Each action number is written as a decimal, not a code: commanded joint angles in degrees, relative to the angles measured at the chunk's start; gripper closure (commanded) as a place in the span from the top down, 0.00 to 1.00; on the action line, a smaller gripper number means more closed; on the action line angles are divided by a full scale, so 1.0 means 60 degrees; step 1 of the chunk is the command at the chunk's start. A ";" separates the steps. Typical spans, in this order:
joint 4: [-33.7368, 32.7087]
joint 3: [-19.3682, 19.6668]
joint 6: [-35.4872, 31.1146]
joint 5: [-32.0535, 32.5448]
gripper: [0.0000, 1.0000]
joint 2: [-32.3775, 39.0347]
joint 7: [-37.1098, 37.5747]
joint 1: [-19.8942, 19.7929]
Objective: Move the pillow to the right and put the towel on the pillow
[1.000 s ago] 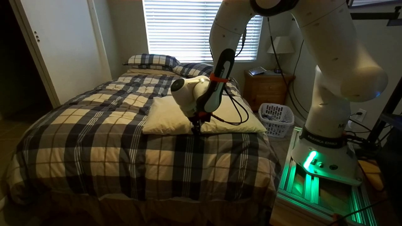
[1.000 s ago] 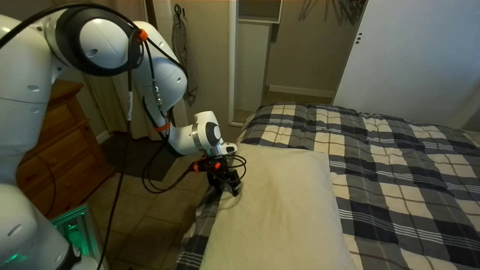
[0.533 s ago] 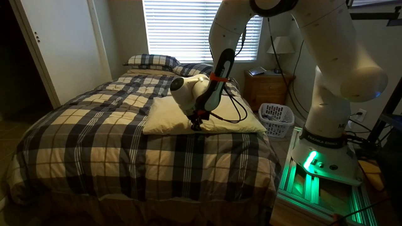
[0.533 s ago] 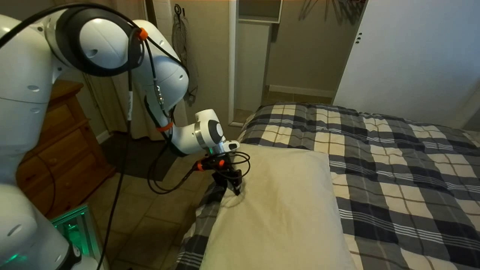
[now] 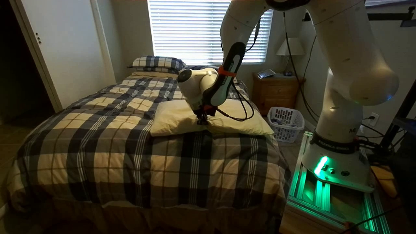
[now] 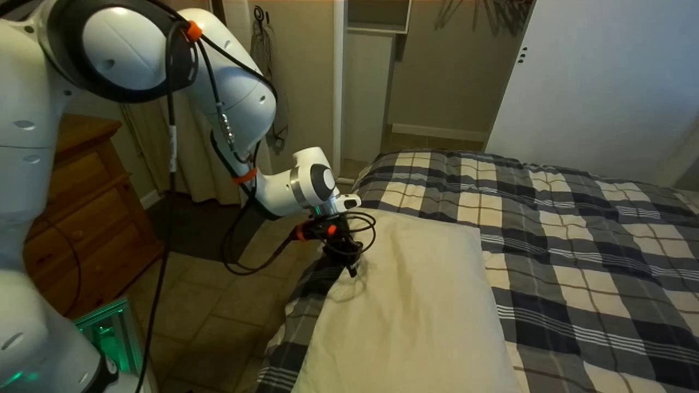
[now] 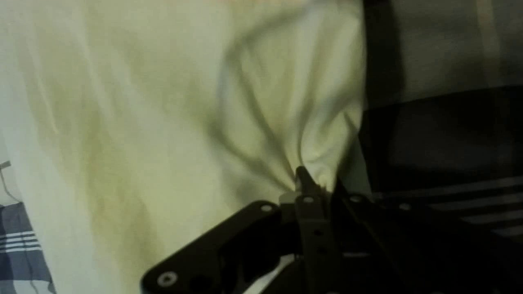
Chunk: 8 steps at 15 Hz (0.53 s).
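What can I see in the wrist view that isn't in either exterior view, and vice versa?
Only the wrist view shows the round silver screws on the black mechanical hand and, up close, fabric of the large cream-yellow rectangular pillow pinched between its fingertips.

Only the exterior views show the white jointed arm and, in an exterior view, a white plastic laundry basket and a wooden nightstand.

All share the hand, the pillow and some navy-and-cream plaid bedding.

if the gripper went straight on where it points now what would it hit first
The pillow: the gripper points down, shut on a fold at the pillow's edge, so it would likely press into that first. The plaid bedding probably comes next, though how much pillow lies beneath is unclear.
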State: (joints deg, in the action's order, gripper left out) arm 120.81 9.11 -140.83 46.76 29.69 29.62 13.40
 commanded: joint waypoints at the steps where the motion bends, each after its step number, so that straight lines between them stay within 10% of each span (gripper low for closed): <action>1: 0.0285 0.0087 0.0112 0.0058 0.05 -0.1119 -0.0095 -0.0565; 8: 0.0074 -0.0031 0.0064 0.0050 0.07 -0.1776 -0.0156 -0.1337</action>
State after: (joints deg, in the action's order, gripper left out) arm 121.35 10.02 -140.77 46.76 19.07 28.54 6.34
